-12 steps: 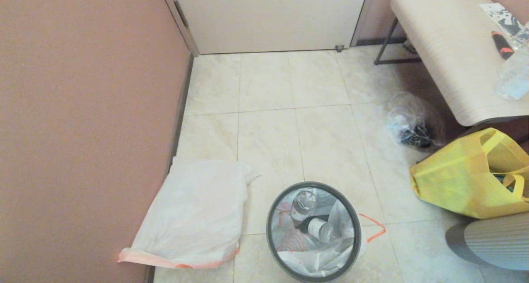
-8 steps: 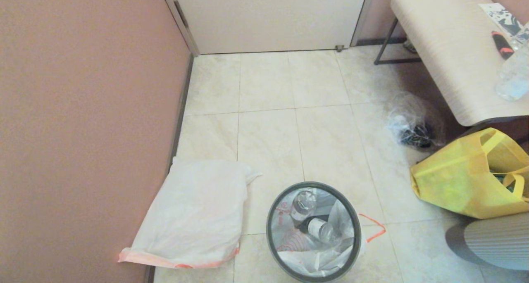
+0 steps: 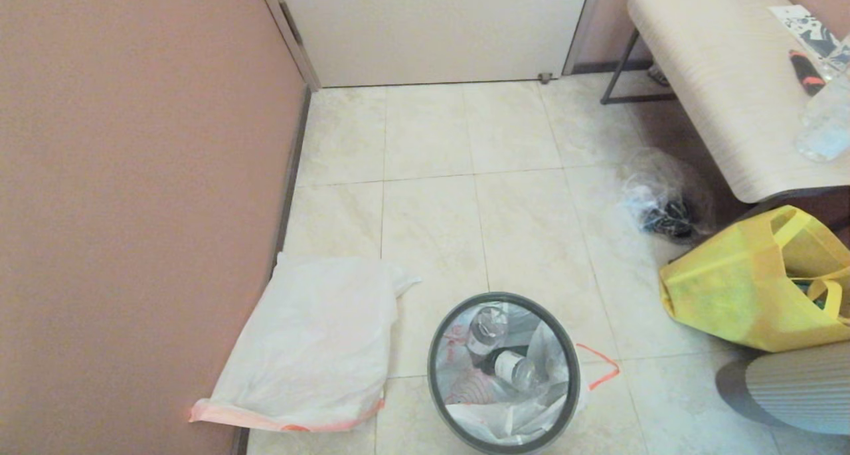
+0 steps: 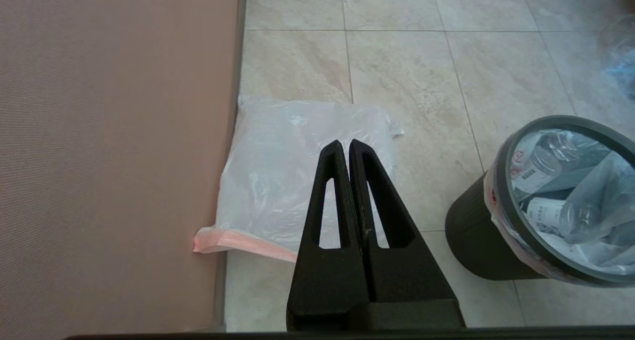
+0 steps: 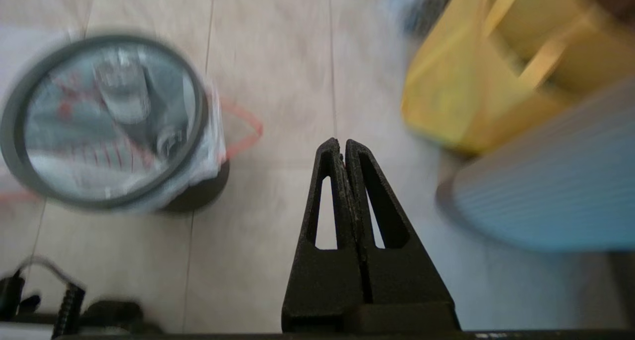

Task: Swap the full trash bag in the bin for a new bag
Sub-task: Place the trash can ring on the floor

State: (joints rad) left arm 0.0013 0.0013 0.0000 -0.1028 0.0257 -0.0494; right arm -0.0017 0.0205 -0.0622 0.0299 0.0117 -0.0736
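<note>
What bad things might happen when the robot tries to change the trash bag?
1. The full trash bag holds loose bottles and sits pinned under the bin's grey ring; a lift might tip the bin or spill bottles.
2. Only the thin orange drawstring loop sticks out, so the shut right pincer may miss it.
3. The new bag lies flat against the wall, hard for the shut left pincer to pinch.

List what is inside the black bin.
The bin holds the full trash bag, its hem coming out from under the grey ring. Inside it lie clear plastic bottles, and an orange-red drawstring loops outside. The bin's bottom is covered.
</note>
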